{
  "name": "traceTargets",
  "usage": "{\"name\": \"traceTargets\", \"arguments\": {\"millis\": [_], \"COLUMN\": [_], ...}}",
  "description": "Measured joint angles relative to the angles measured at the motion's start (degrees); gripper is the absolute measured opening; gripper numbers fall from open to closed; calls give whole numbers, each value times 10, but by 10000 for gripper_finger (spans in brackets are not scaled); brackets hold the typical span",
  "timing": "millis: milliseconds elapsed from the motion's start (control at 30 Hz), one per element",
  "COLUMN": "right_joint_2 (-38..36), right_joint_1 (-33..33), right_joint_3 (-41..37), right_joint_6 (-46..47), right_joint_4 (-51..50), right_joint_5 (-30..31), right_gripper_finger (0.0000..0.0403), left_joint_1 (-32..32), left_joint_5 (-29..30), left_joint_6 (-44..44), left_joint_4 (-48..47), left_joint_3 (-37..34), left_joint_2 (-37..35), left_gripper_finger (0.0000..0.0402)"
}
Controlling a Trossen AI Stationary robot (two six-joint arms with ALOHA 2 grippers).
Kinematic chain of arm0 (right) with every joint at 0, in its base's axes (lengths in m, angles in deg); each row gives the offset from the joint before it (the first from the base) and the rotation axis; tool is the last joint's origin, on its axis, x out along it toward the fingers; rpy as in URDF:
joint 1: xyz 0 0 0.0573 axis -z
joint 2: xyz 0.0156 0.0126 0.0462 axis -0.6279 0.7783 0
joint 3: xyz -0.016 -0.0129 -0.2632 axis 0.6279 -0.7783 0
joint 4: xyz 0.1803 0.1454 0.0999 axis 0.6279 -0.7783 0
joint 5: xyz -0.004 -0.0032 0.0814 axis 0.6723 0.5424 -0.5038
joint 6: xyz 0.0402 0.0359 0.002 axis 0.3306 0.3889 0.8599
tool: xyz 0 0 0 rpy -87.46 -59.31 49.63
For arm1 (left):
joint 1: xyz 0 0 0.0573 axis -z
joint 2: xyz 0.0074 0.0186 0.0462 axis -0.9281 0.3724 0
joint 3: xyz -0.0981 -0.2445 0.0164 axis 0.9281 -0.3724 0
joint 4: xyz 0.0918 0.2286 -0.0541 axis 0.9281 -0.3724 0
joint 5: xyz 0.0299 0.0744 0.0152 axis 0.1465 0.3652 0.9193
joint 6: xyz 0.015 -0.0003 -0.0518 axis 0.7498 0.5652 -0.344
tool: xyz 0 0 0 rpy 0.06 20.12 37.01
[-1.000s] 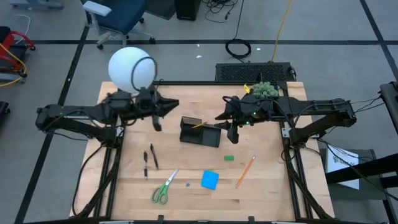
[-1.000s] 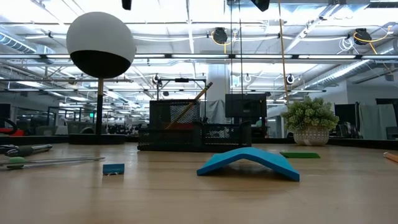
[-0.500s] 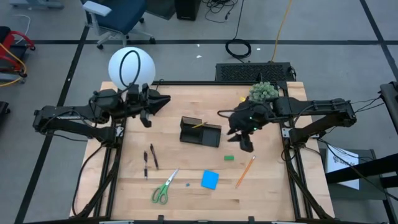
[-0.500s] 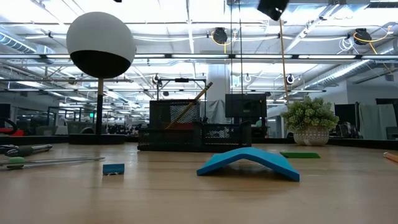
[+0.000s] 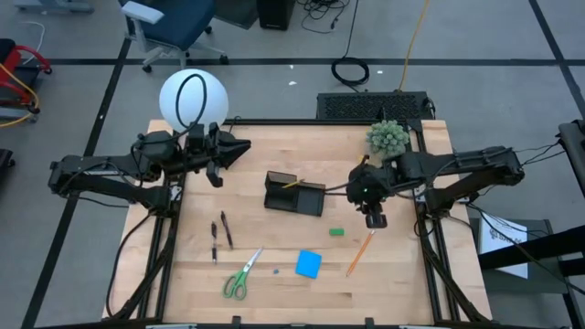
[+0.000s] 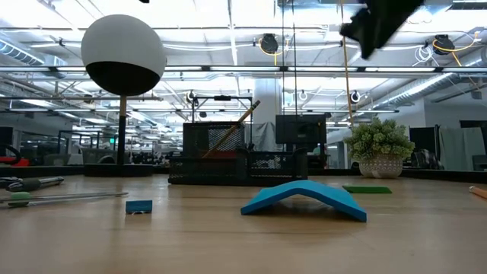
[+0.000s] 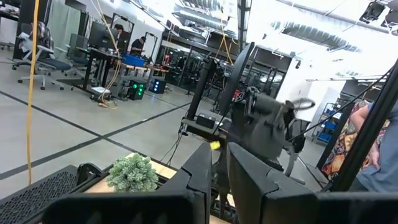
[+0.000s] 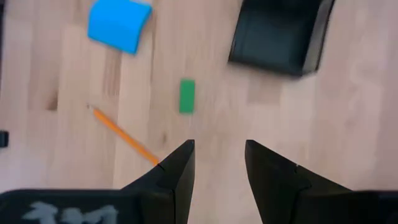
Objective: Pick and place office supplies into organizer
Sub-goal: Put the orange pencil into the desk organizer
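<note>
Pale wood tabletop seen from above: black organizer near the centre, toward the back edge, with one pencil leaning out of it. Right gripper hung just right of the organizer, above the second pencil; green eraser close beside. Blue pad and scissors lay toward the front edge, two pens toward the left edge. Left gripper waited near the back left corner, beside the white lamp globe; small plant at the back right.

From table height: pad arched in front of the organizer, dark arm at top right.

Left wrist: fingers almost together, only a thin slit between.

Right wrist: fingers apart, holding nothing, over pencil, eraser, pad and organizer.
</note>
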Motion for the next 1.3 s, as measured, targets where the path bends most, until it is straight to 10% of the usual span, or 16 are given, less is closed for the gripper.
{"name": "traceTargets", "arguments": {"millis": [467,1300], "right_joint_2": [8,116], "right_joint_1": [-52,-157], "right_joint_3": [-214,-175], "right_joint_6": [-70,-223], "right_joint_4": [96,168], "right_joint_5": [-89,-40], "right_gripper_finger": [130,130], "left_joint_1": [0,0], "left_joint_5": [0,0], "left_joint_6": [1,0], "left_joint_4": [0,0], "left_joint_3": [0,0], "left_joint_2": [0,0], "left_gripper_finger": [47,47]}}
